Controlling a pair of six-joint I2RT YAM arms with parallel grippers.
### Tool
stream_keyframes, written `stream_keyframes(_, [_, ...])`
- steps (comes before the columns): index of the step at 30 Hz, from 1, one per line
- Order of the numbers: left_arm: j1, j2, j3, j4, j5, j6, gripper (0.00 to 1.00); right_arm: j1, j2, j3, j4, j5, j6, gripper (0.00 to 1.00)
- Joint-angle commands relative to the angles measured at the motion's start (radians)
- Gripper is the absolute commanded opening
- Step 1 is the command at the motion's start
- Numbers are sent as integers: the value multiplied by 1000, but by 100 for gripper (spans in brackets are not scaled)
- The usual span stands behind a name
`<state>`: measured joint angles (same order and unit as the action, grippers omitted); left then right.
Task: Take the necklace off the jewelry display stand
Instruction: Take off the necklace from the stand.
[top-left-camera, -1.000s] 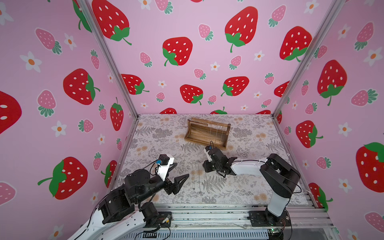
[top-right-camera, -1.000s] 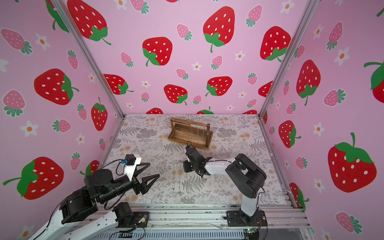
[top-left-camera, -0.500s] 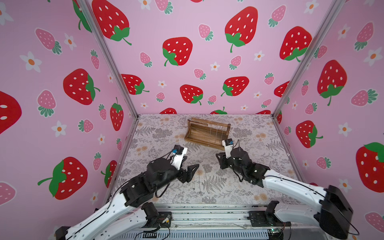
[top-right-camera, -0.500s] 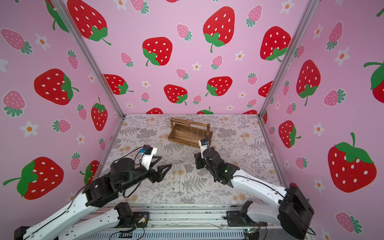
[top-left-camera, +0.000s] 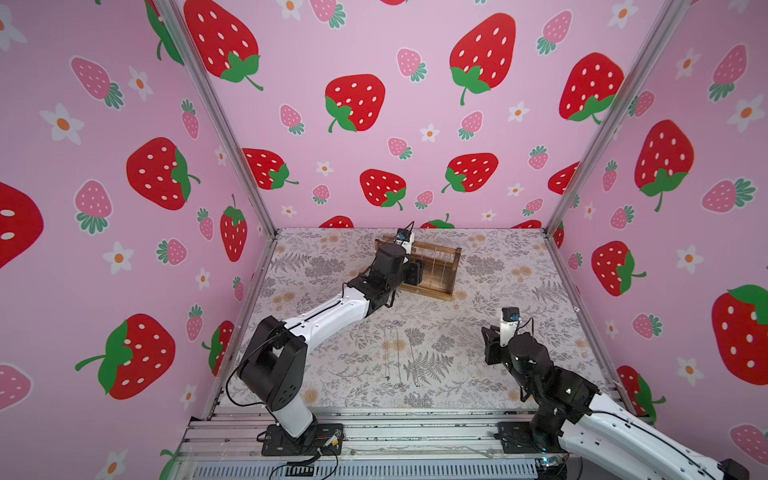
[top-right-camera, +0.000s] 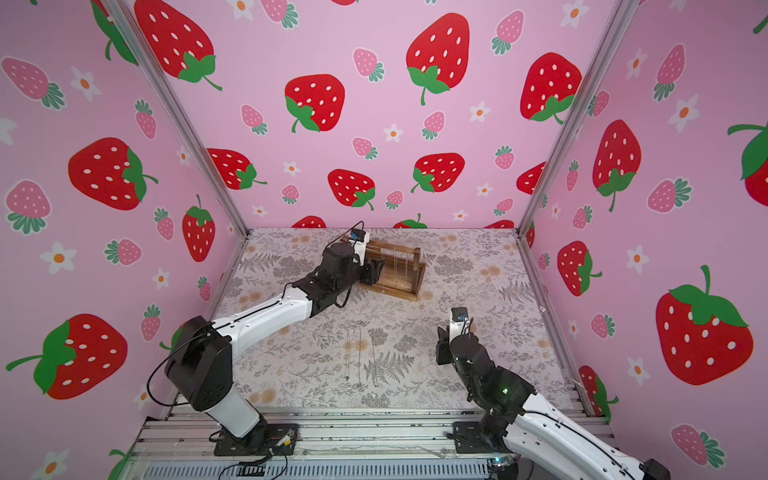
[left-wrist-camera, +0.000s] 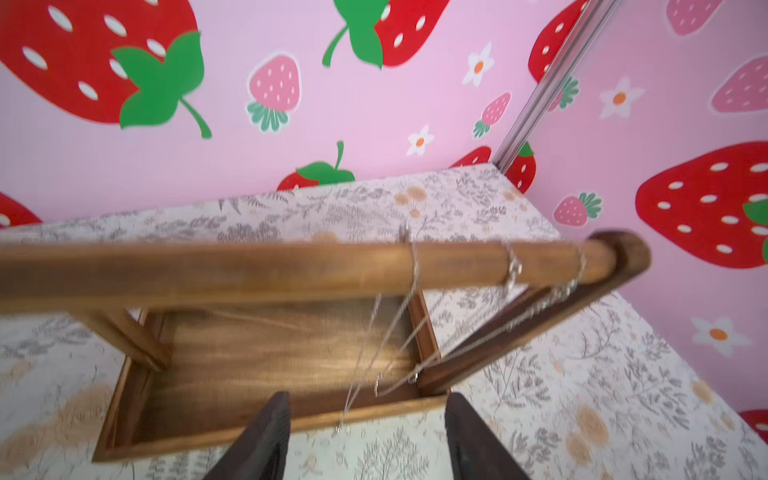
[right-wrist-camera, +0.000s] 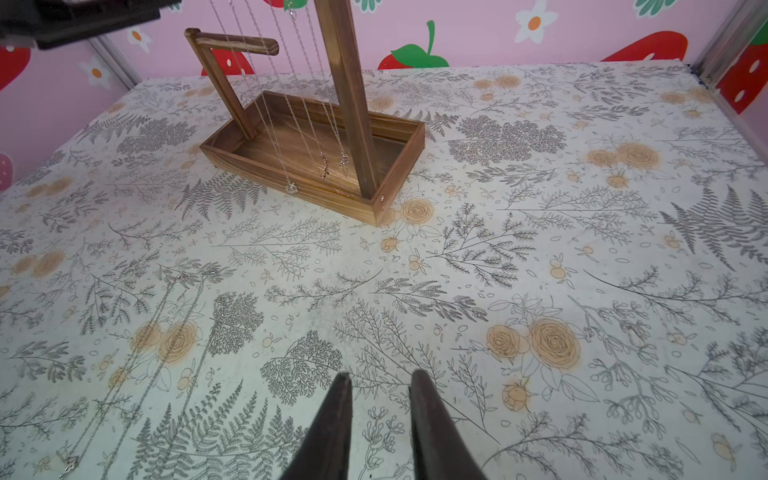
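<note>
Since a second ago the left hand (left-wrist-camera: 368, 399) has reached across the counter (top-left-camera: 457, 353) to the jewelry display stand (top-left-camera: 432, 292) at the back, fingers apart beside a necklace (left-wrist-camera: 413, 266) hanging from its bar, while the right hand (right-wrist-camera: 380, 376), slightly parted and empty, has drawn back.

Pink strawberry-print walls (top-left-camera: 361, 41) enclose a floral-patterned tabletop (top-left-camera: 519, 299) with metal corner posts (top-left-camera: 218, 116).

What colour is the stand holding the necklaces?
The jewelry display stand is brown stained wood, clearest in the right wrist view.
</note>
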<state>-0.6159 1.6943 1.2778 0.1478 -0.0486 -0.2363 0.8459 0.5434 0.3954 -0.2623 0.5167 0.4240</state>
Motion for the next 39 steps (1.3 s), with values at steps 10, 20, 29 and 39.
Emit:
stream_keyframes(10, [34,122,157,24,72,9,51,-4,-44,14,-45,23,17,27])
stream_keyframes(20, [36,130,151,27,62,5,22,-4,-73,0,-55,19,38,26])
stream_keyframes(29, [36,62,58,28,56,-2,0,-4,-47,-12,-34,8,56,26])
stream_keyframes(39, [34,-2,-97,64,68,-32,0,-4,-28,-18,-15,-12,61,26])
